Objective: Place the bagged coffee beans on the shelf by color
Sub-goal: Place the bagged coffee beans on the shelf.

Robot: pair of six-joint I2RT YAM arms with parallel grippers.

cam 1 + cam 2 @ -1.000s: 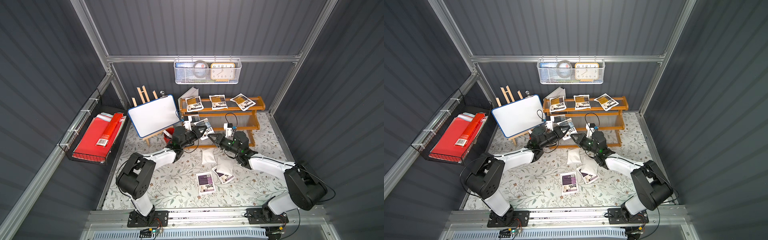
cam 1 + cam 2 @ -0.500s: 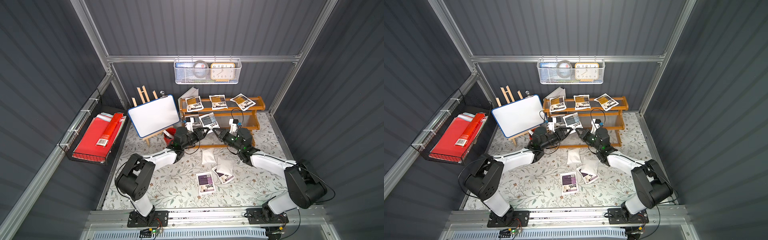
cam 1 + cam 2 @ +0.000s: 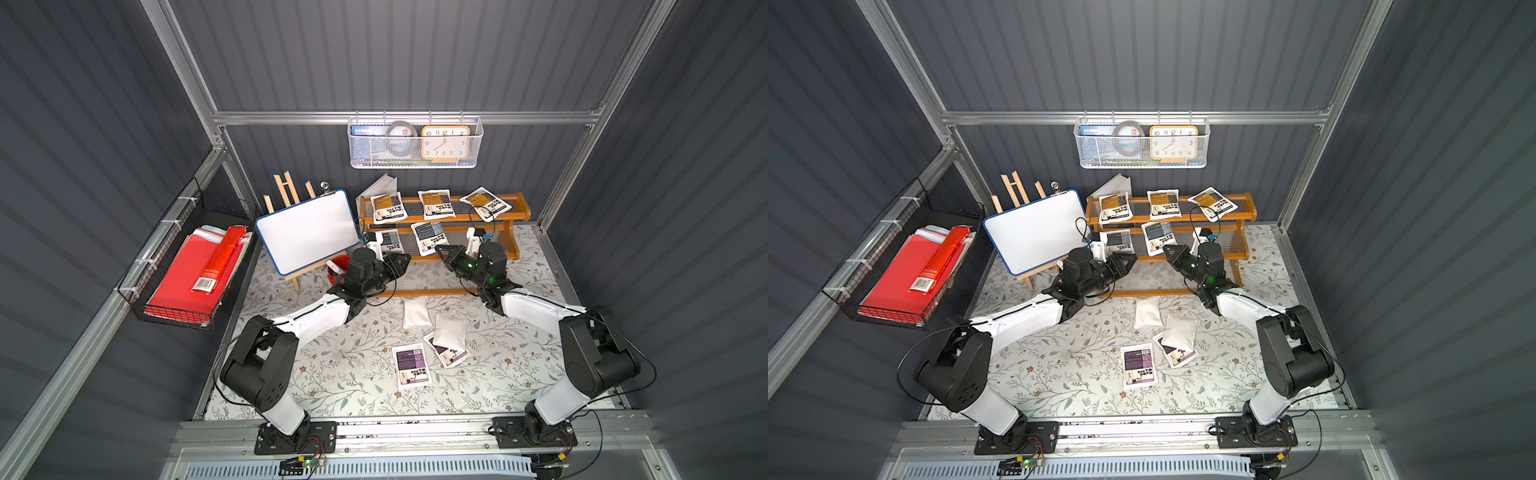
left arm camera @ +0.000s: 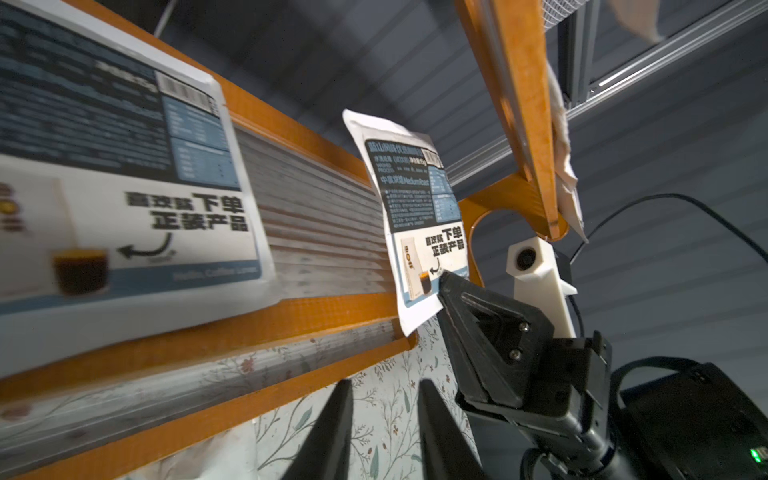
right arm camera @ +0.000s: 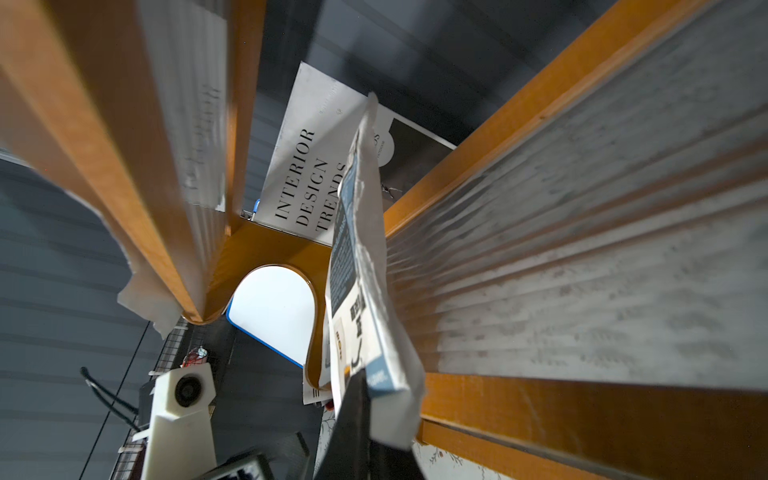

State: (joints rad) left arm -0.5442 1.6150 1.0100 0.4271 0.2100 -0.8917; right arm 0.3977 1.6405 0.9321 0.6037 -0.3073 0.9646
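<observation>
Right gripper (image 3: 441,249) is pinched tight on the lower corner of a blue-grey pouch (image 3: 430,237). I see the pouch over the middle tier of the shelf (image 3: 515,212), with that corner hanging past the front rail. From the left wrist view I read "MediumRoast" on its label, plus large Chinese characters.

Left gripper (image 4: 385,384) hangs in front of that rail, its fingers spread with nothing between them. On the same tier lies a second blue-grey pouch (image 4: 124,187); its bottom band reads "Hello, Coffee Lover", though blurred. Three amber pouches (image 3: 435,203) line the top tier. Behind the shelf's left end stands a white book (image 5: 299,166) titled "INTERIOR DESIGN TRENDS".

Bare slats run from the held pouch to the shelf's right end. On the bench (image 3: 353,374), two purple pouches (image 3: 411,365) and two white-backed pouches (image 3: 415,311) lie close together. One white-backed pouch overlaps a purple one, and none touches either arm.
</observation>
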